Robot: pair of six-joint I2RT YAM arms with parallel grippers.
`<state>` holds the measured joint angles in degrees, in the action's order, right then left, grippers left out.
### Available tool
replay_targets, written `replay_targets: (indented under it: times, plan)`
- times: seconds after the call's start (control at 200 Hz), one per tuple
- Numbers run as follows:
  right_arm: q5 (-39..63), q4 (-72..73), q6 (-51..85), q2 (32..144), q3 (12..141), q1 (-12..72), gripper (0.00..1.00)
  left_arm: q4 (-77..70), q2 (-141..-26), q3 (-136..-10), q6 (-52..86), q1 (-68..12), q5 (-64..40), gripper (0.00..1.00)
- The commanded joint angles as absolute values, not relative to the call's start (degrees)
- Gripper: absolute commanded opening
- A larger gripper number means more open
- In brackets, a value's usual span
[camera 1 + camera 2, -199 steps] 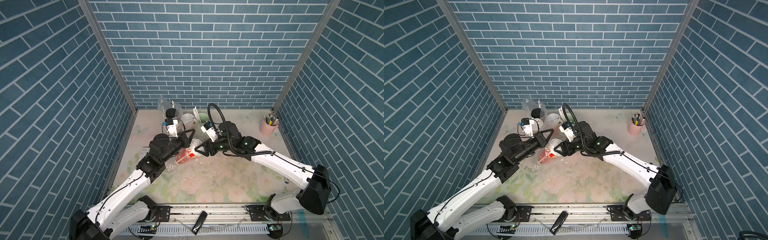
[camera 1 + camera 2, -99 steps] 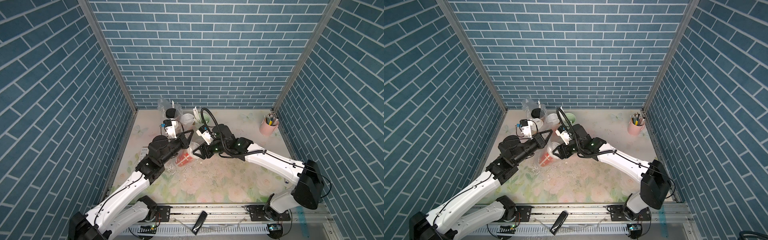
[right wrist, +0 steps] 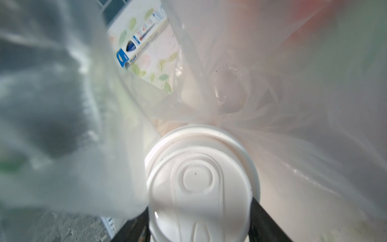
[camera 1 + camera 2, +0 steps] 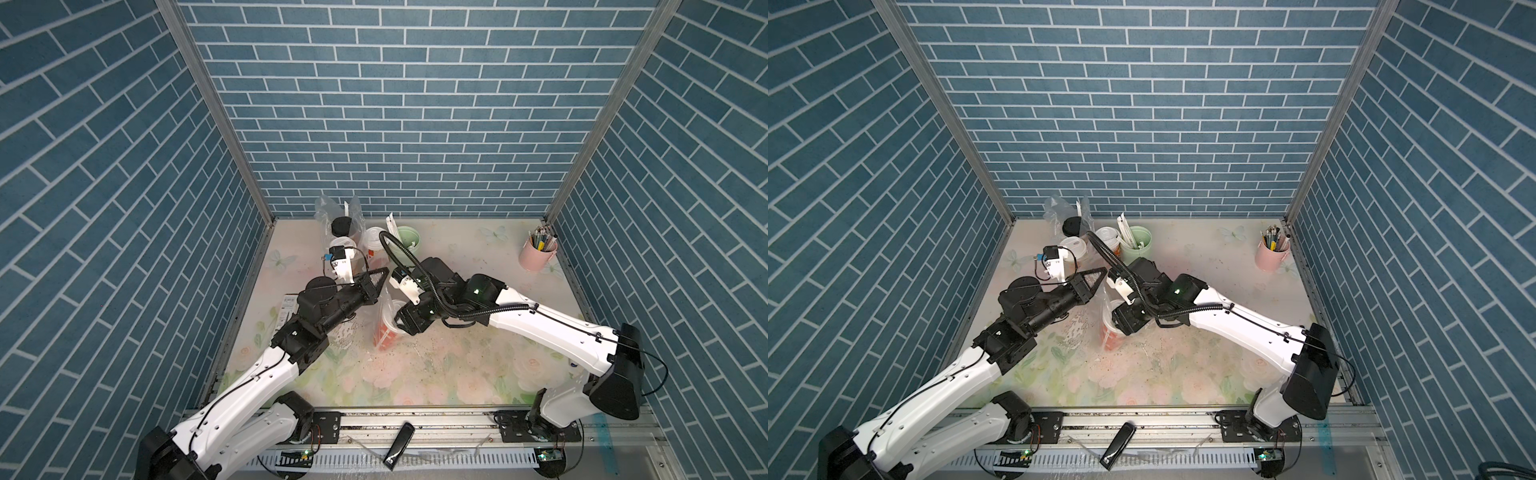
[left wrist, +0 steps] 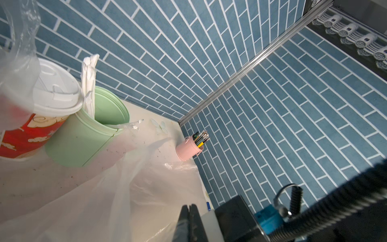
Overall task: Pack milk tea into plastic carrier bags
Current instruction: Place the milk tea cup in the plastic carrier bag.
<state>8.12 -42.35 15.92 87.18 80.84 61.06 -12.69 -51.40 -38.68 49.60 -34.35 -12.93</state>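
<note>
My right gripper (image 3: 199,227) is shut on a milk tea cup with a white lid (image 3: 199,184), one black finger (image 3: 265,220) on each side. That red cup (image 4: 384,332) (image 4: 1109,334) stands inside a plastic carrier bag (image 4: 384,301) (image 3: 293,104) in mid-table. My left gripper (image 4: 383,273) (image 5: 190,209) is shut on the bag's upper film (image 5: 125,199) and holds it up. A second carrier bag (image 4: 328,208) at the back holds a black-lidded cup (image 4: 341,226) and a white-lidded one (image 4: 344,244). Another white-lidded cup (image 4: 376,237) (image 5: 56,92) stands beside it.
A mint-green cylinder of straws (image 4: 407,241) (image 5: 83,136) stands next to the back cups. A pink pen cup (image 4: 538,253) (image 5: 187,148) is at the back right corner. A flat printed packet (image 4: 286,309) lies by the left wall. Blue brick walls close three sides.
My right gripper has brought the cup from a tilt to nearly upright and a little toward the front, inside the bag. The left gripper has kept its hold and barely moved.
</note>
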Motion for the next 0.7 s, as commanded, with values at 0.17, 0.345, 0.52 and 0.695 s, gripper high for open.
replay_targets:
  times: [0.17,0.345,0.52,0.695]
  plan:
    - [3.03,-61.15,14.05,91.93,87.12,67.03,0.57,-9.48,-49.68,-36.98,47.96,-34.23,-18.53,0.00]
    - [1.69,-60.87,14.98,93.51,87.08,68.29,0.67,-3.89,-48.39,-36.70,44.96,-34.20,-18.61,0.00]
    - [0.09,-58.12,15.00,93.19,88.01,68.47,0.77,0.34,-46.74,-36.22,42.83,-34.26,-16.91,0.00]
    - [-1.01,-55.52,14.14,92.60,89.59,68.47,0.80,2.15,-46.95,-35.69,41.68,-34.19,-16.17,0.00]
